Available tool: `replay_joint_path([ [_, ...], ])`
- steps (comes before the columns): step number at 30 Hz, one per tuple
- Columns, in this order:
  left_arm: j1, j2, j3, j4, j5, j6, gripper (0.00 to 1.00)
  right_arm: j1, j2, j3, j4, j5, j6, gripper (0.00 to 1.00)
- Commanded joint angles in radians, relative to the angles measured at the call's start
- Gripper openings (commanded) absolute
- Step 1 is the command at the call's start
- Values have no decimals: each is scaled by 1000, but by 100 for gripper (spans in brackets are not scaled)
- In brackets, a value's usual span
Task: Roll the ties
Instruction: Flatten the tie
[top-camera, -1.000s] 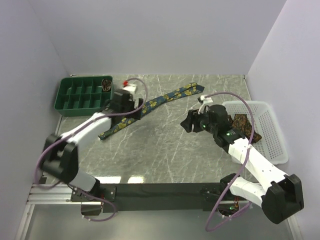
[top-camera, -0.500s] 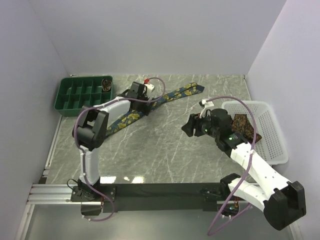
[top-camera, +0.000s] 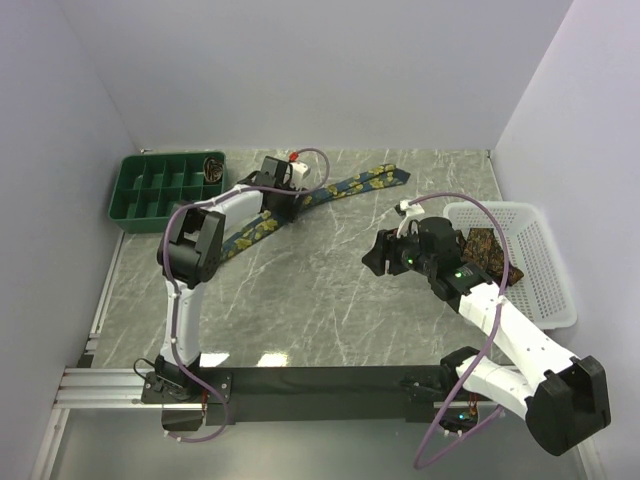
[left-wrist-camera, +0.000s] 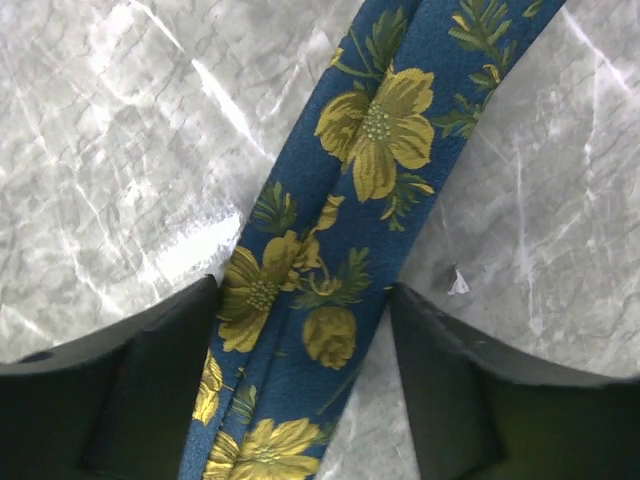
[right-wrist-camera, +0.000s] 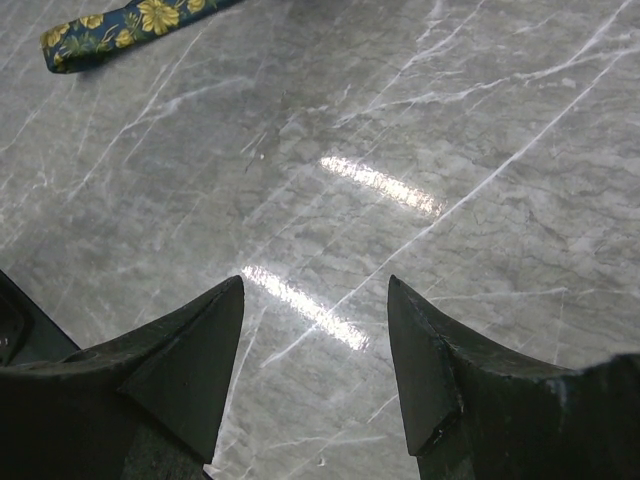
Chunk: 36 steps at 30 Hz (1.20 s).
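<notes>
A navy tie with yellow flowers (top-camera: 350, 187) lies flat on the marble table, running diagonally from the left middle to the far centre. My left gripper (top-camera: 289, 201) is down over its middle stretch. In the left wrist view the tie (left-wrist-camera: 340, 250) runs between the open jaws of the left gripper (left-wrist-camera: 302, 290); the left finger (left-wrist-camera: 150, 370) touches its edge and a gap remains at the right finger (left-wrist-camera: 450, 380). My right gripper (top-camera: 372, 256) hovers open over bare marble, nothing between the tips of the right gripper (right-wrist-camera: 315, 282). One tie end (right-wrist-camera: 130, 25) shows far off. A brown patterned tie (top-camera: 486, 246) lies in the basket.
A white mesh basket (top-camera: 548, 275) stands at the right edge, beside my right arm. A green compartment tray (top-camera: 158, 190) sits at the far left, with a dark rolled item (top-camera: 213, 167) in its far right compartment. Walls close the table on three sides.
My left gripper has moved up the navy tie toward the far right and its jaws have narrowed around the fabric. The right arm has barely shifted.
</notes>
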Motion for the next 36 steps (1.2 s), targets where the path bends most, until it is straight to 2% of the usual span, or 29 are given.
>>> replay_joint_path([
  [1, 16, 38, 54, -59, 69, 3, 70, 5, 3, -7, 9, -14, -7, 66],
  [6, 53, 88, 131, -156, 158, -20, 60, 5, 4, -5, 20, -37, 4, 66],
  [9, 54, 108, 146, -197, 201, -39, 49, 5, 0, -9, 20, -42, 8, 66],
  [11, 48, 110, 142, -219, 249, -58, 47, 5, -3, -13, 20, -42, 11, 66],
  [15, 2, 62, 45, -188, 235, -123, 47, 5, -14, -19, 29, -42, 21, 66],
  [21, -116, -11, -97, -137, 174, -342, 46, 5, -43, -32, 37, -20, 41, 66],
  [25, -223, -30, -154, -134, 102, -486, 52, 5, -66, -44, 35, 15, 48, 66],
  [26, -262, -34, -164, -130, 88, -566, 52, 4, -71, -45, 34, 27, 54, 66],
  [32, -323, -118, -233, -73, 44, -790, 60, -5, -46, -18, 32, 153, 88, 66],
  [33, -323, -141, -255, -71, 21, -799, 69, -10, -36, -9, 29, 162, 93, 66],
  [35, -322, -216, -288, -77, -53, -815, 79, -30, 19, 31, 22, 187, 102, 66],
  [36, -322, -247, -302, -74, -55, -818, 87, -36, 62, 47, 17, 193, 103, 66],
])
